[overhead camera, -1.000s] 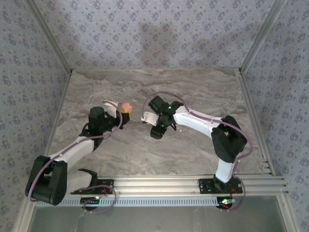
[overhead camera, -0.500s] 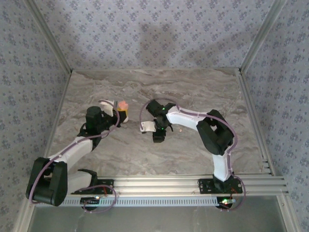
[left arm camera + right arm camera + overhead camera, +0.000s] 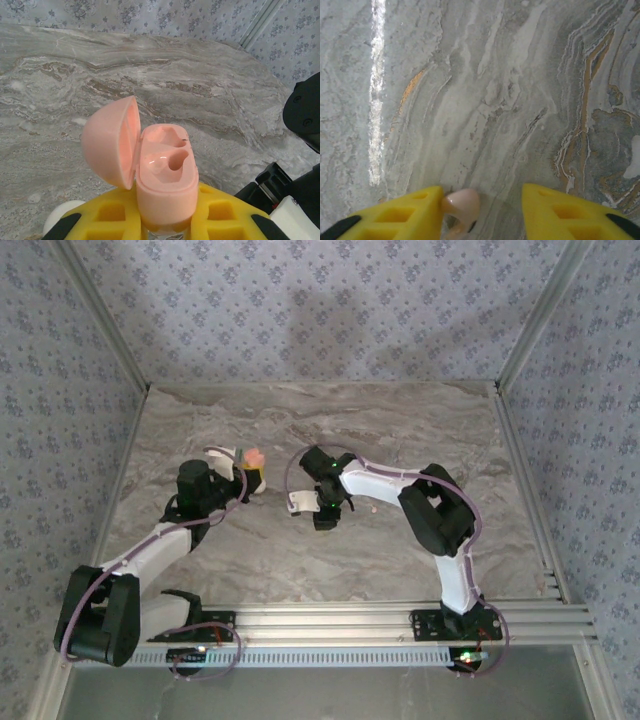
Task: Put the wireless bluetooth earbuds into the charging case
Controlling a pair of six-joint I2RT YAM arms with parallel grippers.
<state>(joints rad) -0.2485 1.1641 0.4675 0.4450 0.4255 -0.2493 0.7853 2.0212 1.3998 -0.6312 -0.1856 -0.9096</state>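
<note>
Picking up an earbud is the step in hand, by my judgement: the charging case is already open, but nothing is inside it yet.

Nearest, in the right wrist view, the right gripper (image 3: 482, 196) hangs low over the grey marbled table (image 3: 485, 90) w/ its yellow fingers (image 3: 395, 212) spread wide. Between them is one tiny pale plastic earbud with a rounded head (image 3: 462, 203). It touches the inner side of the finger at picture-left and is well apart from the other one (if it lies on the table or clings to the pad, I cannot tell). So the jaws clamp nothing at this moment.

A bit farther, the left gripper (image 3: 166, 202) is closed on the lower body of the pale pink, egg-shaped plastic charging case (image 3: 167, 167). It holds the case upright w/ the rounded lid (image 3: 111, 142) swung open to the side. Both moulded sockets (image 3: 172, 150) look empty. In the top view the case is in the left gripper, w/ bare marble beyond them up to the patterned walls (image 3: 330, 310).

Next move, imo: close the right fingers so the bud gets centred, not pushed sideways. Then lift it and bring it over a socket, stem approx. vertical. Risk: the bud is small & smooth, so it can slip or rotate during the squeeze.
</note>
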